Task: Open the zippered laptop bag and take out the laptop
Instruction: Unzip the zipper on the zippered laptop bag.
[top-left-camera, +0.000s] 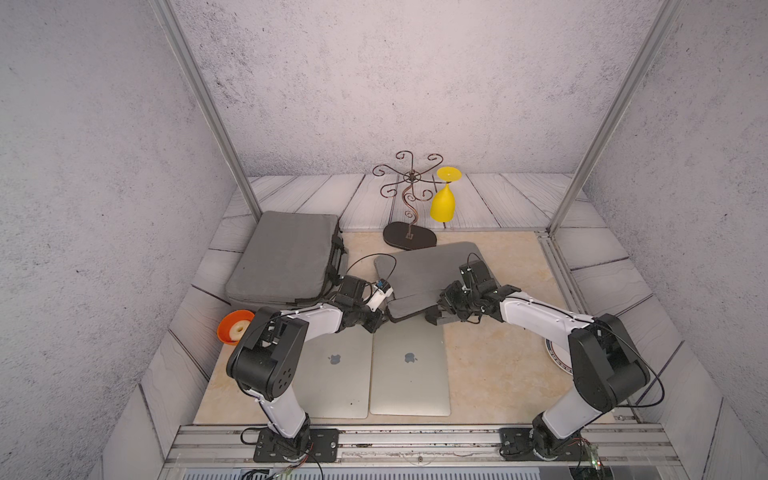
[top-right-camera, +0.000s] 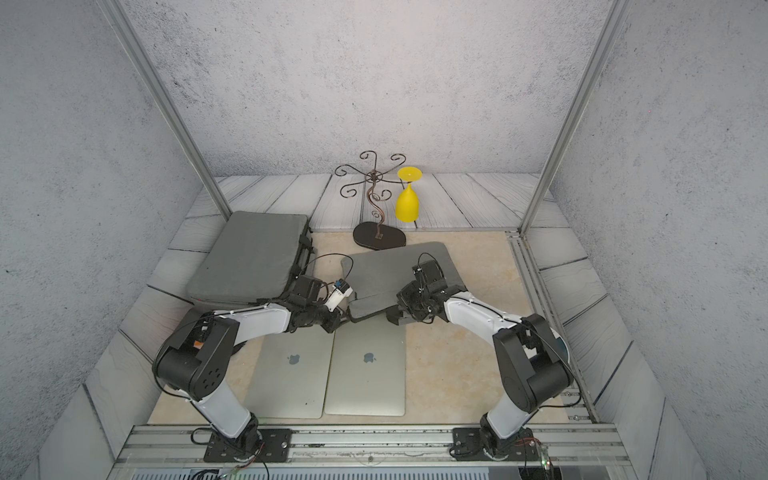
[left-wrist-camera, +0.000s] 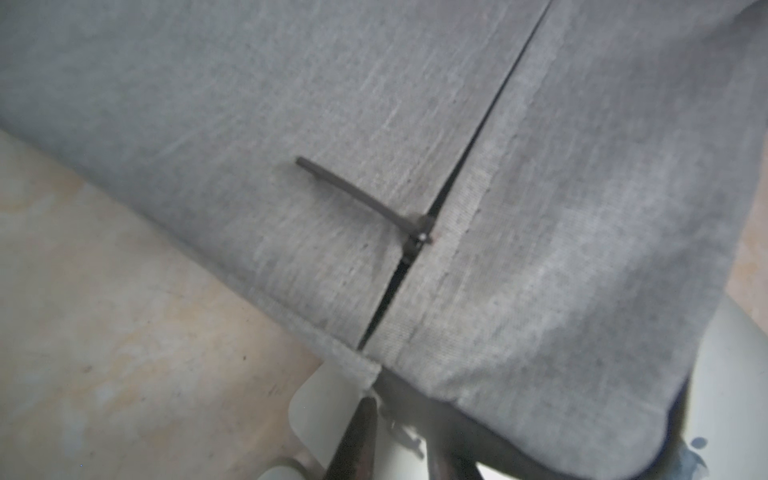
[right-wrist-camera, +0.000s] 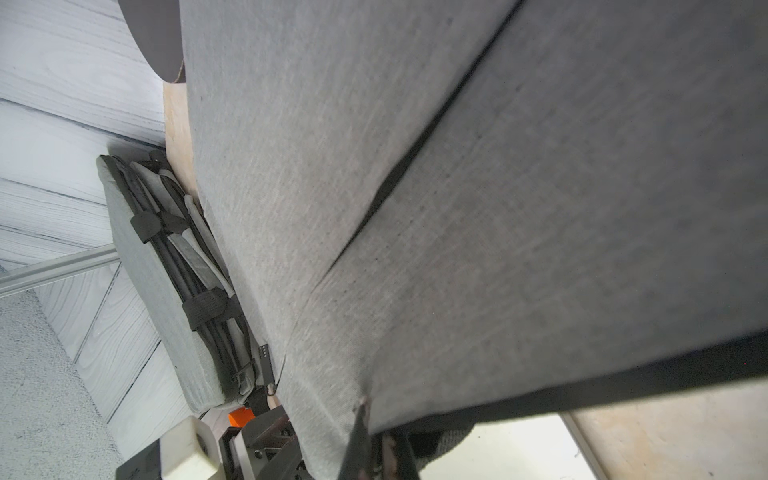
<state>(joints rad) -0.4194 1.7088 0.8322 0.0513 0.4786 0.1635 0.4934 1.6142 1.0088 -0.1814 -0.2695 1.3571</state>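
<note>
Clamping the laptop bag (top-left-camera: 432, 266) by its near edge, right tool (top-left-camera: 433, 319) holds; left tool (top-left-camera: 382, 322) alongside, closure unclear.

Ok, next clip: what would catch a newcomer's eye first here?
Both arms meet at the near edge of the gray sleeve in mid-table: the right gripper pinches it, the left gripper sits at its corner. Just in front, a silver laptop lies beside a second silver laptop, lids shut. At the back a yellow glass hangs upside down from a scrolled metal rack.
</note>
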